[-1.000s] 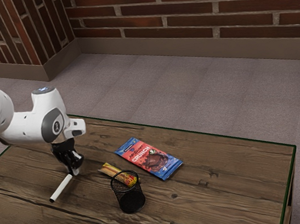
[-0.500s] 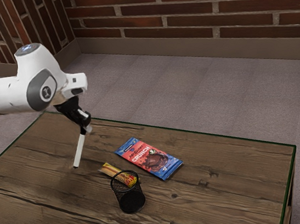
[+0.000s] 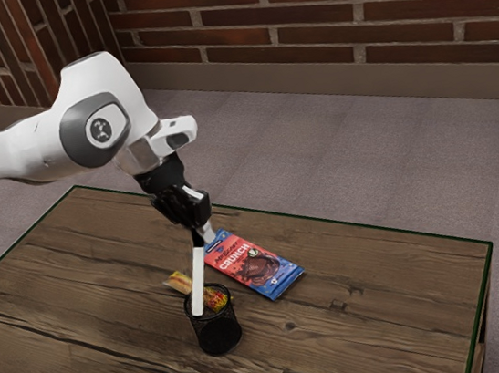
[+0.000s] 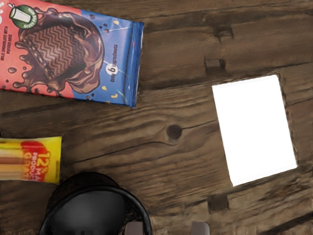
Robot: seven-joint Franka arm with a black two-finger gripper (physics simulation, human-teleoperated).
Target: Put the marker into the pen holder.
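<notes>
A brick wall and a pale carpeted floor lie behind the dark plank table, where the work is well along. The marker is off the tabletop, hanging in a steep slant with its white body downward. The gripper is clamped on its upper part, one finger to each side. The pen holder, a black mesh cup, stands upright directly below, and the marker's lower end overlaps the cup's rim. From this angle I can't fairly say whether that end is just inside the mouth or only in front of it.

So picking up and carrying look done, and lining up looks nearly so. What is left, as I judge it, is to bring the marker a little more upright, lower it well into the cup, then let go and lift clear. Most of the marker is above the rim, so releasing here could let it tip out or knock the cup. The yellow snack packet lies just beside the cup, and the chocolate packet is near too; neither seems to need touching.
</notes>
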